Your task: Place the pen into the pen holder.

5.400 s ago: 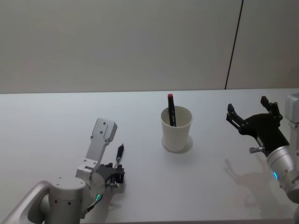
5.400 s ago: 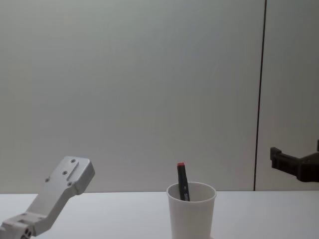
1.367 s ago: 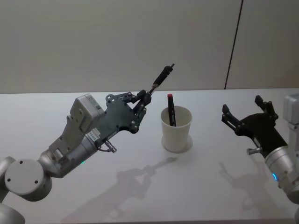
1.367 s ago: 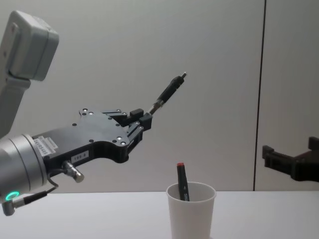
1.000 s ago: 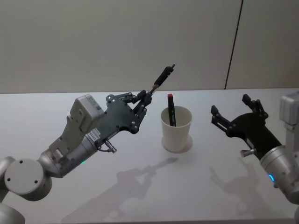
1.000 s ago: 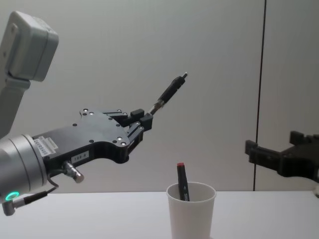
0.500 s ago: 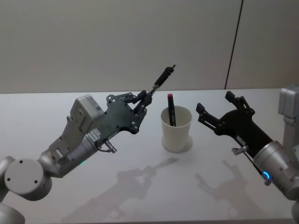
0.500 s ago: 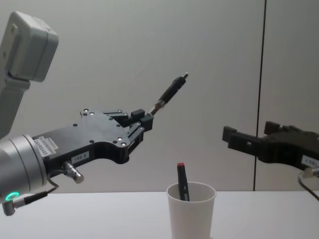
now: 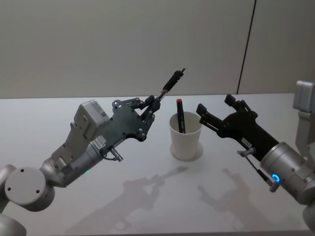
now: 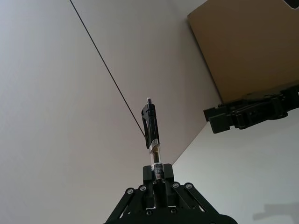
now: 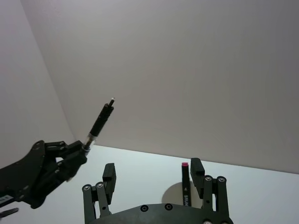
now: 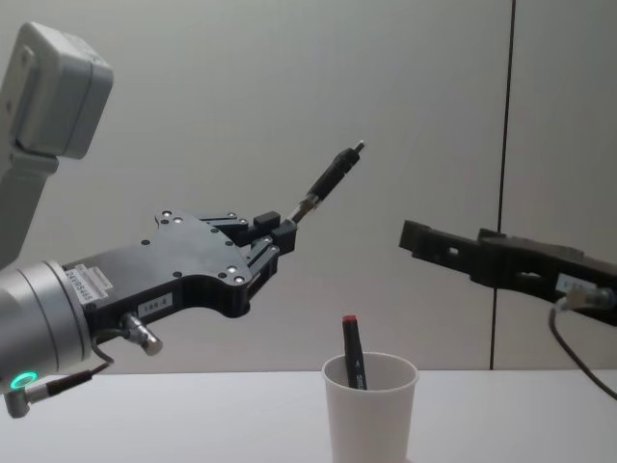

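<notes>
Pen (image 9: 170, 83) clamped in my left gripper (image 9: 152, 104), raised near the cup (image 9: 186, 141); my right gripper (image 9: 215, 105) hovers opposite, fingers apart.

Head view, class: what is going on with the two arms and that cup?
The left gripper is shut on the lower end of a slim black pen, holding it tilted in the air left of the white paper cup. A black marker with a red cap stands in that cup. The right gripper hangs open to the cup's right.
</notes>
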Robot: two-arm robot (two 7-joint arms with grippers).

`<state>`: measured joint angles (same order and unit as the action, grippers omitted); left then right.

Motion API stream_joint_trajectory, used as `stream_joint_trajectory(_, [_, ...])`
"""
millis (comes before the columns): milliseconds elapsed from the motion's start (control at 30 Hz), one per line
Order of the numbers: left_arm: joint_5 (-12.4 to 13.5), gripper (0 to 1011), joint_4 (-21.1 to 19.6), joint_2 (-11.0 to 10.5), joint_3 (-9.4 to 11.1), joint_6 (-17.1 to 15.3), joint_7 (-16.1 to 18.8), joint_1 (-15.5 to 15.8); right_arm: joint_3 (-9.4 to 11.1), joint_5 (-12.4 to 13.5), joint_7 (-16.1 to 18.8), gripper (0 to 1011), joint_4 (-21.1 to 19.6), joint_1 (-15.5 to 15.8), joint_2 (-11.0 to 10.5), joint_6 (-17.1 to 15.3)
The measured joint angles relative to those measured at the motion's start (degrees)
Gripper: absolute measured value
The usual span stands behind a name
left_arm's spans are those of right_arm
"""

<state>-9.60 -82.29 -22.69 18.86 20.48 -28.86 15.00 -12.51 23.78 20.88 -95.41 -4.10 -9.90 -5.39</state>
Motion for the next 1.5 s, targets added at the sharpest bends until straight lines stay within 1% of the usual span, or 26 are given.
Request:
stream_joint_trajectory(467, [0.00, 143, 0.00, 0.00, 0.00, 0.00, -0.01, 0.00, -0.75, 5.45, 3.73, 1001, -1.63, -0.36, 0.38, -4.64])
stream_joint_trajectory(767, [0.00, 143, 0.00, 0.00, 0.00, -0.01, 0.00, 0.00, -1.09, 8.57, 4.82, 1002, -2.61, -0.63, 0.59, -6.78])
stream_joint_trajectory(1067, [0.00, 143, 0.00, 0.00, 0.00, -0.01, 0.01, 0.00, -1.30, 11.06, 4.20, 1001, -2.64, -1.73, 1.22, -8.46])
stream_joint_trajectory(1300, [0.00, 143, -0.01, 0.00, 0.00, -0.01, 0.01, 0.00, -1.57, 12.12, 2.67, 1002, -2.14, -2.69, 1.90, -9.67])
stream_joint_trajectory(1500, [0.00, 143, -0.01, 0.00, 0.00, -0.01, 0.01, 0.00, -1.92, 12.54, 1.17, 1001, -1.61, -3.46, 2.54, -10.60])
